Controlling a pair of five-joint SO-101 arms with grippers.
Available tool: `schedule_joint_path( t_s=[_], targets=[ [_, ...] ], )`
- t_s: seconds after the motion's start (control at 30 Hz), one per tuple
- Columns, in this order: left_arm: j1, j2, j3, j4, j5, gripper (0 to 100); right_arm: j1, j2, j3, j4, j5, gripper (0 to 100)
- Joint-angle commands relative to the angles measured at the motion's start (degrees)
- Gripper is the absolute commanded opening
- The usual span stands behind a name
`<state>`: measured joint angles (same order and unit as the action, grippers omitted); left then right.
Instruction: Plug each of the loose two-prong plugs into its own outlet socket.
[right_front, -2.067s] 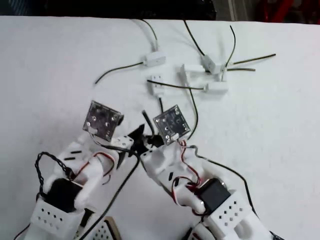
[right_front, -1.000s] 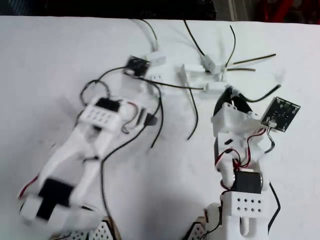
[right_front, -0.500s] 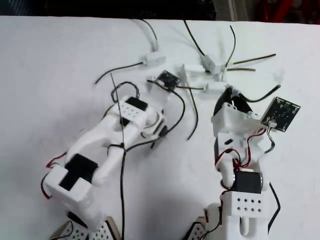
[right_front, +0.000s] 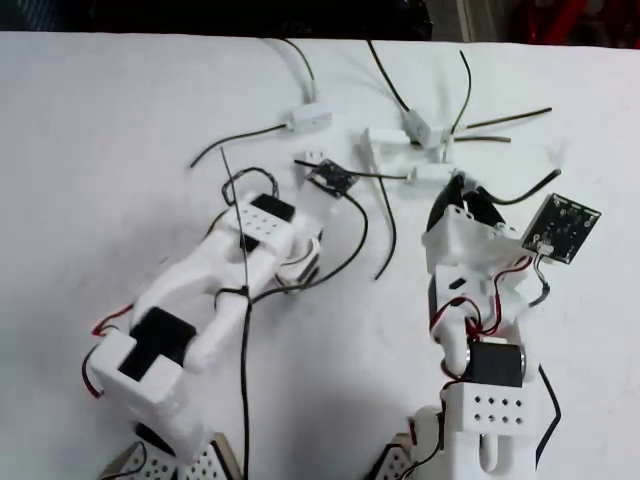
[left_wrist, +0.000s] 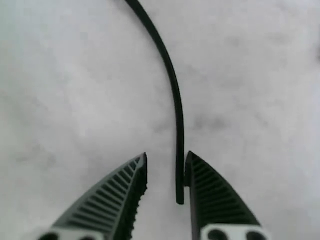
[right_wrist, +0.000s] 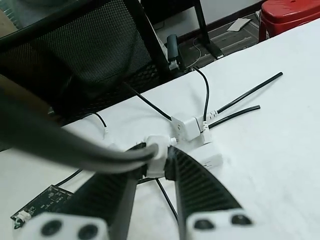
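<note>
Gripped tight in the right end effector (right_wrist: 156, 150): a white plug (right_wrist: 159, 162), thick black cable (right_wrist: 60, 145) trailing from it, held above the worktop (right_wrist: 280, 150) near two white blocks (right_wrist: 187, 127), likely sockets, though hard to judge from here. Over to the left, narrowly parted around the loose end of a thin black wire (left_wrist: 174, 100) lying flat: the left end effector (left_wrist: 166, 159), wire tip just beside one finger, a gap at the other. Farther back in the high view, more connectors (right_front: 308, 118) with short leads.
</note>
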<state>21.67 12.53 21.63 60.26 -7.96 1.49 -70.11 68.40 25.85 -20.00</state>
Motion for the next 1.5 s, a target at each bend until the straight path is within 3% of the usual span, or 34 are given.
schedule_joint_path(
  t_s=[0.0, 0.1, 0.5, 0.73, 0.9, 1.2, 1.47],
  targets=[
    [1.9, -0.3, -2.3, 3.5, -1.4, 8, 0.6, -1.2, -0.1, -0.6, 0.0, 1.7],
    [3.5, -0.8, -2.3, 5.5, -5.1, 2, 0.5, -1.2, 0.0, -0.6, 0.0, 1.7],
    [3.7, -2.3, -2.0, 16.2, -6.5, 2, 0.4, -1.2, 0.0, -0.6, 0.0, 1.7],
    [2.5, -21.8, 10.8, 16.9, -12.3, 2, 0.3, -1.2, 0.1, -0.6, 0.0, 1.7],
    [-5.8, -39.9, 21.3, 16.9, -17.1, 2, 0.3, -1.2, 0.1, -0.6, 0.0, 1.7],
    [-27.5, -61.8, 35.3, 16.5, -34.8, 7, -0.8, -1.2, 0.7, -0.7, 0.1, 1.7],
    [-36.4, -81.4, 42.6, 16.9, -37.9, 21, -1.9, -1.2, 0.8, -0.7, 0.1, 1.7]
  ],
)
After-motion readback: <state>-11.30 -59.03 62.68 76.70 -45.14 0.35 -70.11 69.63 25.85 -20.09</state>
